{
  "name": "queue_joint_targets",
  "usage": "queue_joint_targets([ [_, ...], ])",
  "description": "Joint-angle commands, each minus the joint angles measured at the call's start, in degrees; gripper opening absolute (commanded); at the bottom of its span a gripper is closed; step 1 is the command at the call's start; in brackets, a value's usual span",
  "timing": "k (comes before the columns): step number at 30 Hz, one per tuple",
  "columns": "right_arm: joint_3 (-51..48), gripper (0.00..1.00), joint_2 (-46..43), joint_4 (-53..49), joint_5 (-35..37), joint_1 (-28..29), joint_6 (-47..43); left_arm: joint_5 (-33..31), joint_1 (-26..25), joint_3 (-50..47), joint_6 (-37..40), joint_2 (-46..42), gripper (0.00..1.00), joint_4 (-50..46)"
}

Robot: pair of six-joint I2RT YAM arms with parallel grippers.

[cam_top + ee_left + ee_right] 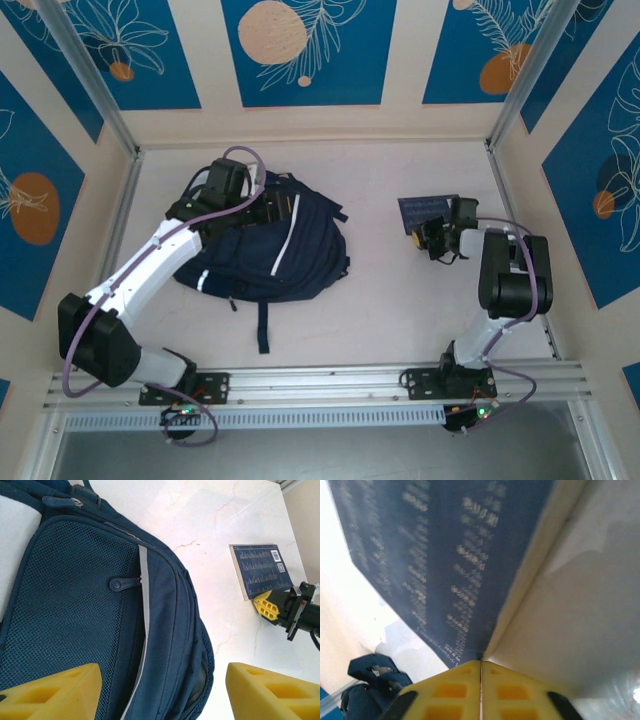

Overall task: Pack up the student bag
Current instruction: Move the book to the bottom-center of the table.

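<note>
The student bag [300, 255], a large navy backpack with white stripes, lies left of the table's middle. My left gripper [272, 211] hovers over its upper part, open, and in the left wrist view its yellow fingers [60, 692] straddle the bag's mesh pocket and side [165, 630] without touching. To the right a small navy booklet [427, 209] lies on the table. My right gripper [421, 240] is at its near edge. In the right wrist view its jaws [481, 664] are pressed together on the booklet's edge [435, 555]. The left wrist view also shows the booklet [262, 570] and the right gripper [266, 606].
Pale marble-look tabletop [400, 310] with walls on three sides and a metal rail [320, 385] along the near edge. The bag's strap [262, 325] trails toward the rail. Open table lies between the bag and the booklet.
</note>
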Motion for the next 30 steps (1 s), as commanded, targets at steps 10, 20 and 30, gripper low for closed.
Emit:
queue_joint_targets([
  [10,-1.3,0.0,-9.0,-10.2,7.7,1.5,-6.5,0.5,0.7,-0.4,0.0,0.6,0.66,0.8],
  [20,21.4,0.0,-5.5,-35.8,25.7,3.2,-25.8,2.2,0.7,-0.4,-0.8,1.8,0.65,1.2],
  [30,66.4,0.44,27.4,-60.5,32.9,-1.2,-35.4,1.2,0.8,-0.2,0.1,2.1,0.65,0.8],
])
